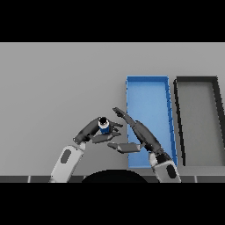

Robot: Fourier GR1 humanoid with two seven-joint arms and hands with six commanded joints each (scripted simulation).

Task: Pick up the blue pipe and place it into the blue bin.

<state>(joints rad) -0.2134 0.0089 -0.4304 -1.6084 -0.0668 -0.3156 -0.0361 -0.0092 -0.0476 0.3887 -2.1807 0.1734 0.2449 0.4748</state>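
**Blue pipe gripped on end, left of the bin**

The short blue cylindrical pipe sits near the table's near edge, just left of the blue rectangular bin. The left hand curls its fingers round the pipe's sides. The right hand, over the bin's left wall, has straight, spread fingers and holds nothing.

The pipe looks small, rigid and light; its smooth round wall could slip, so squeezing across the barrel at mid-height seems safest. Its dark open end faces upward toward the head view, so the long axis stands roughly upright. A dark grey bin lies beside the blue one.
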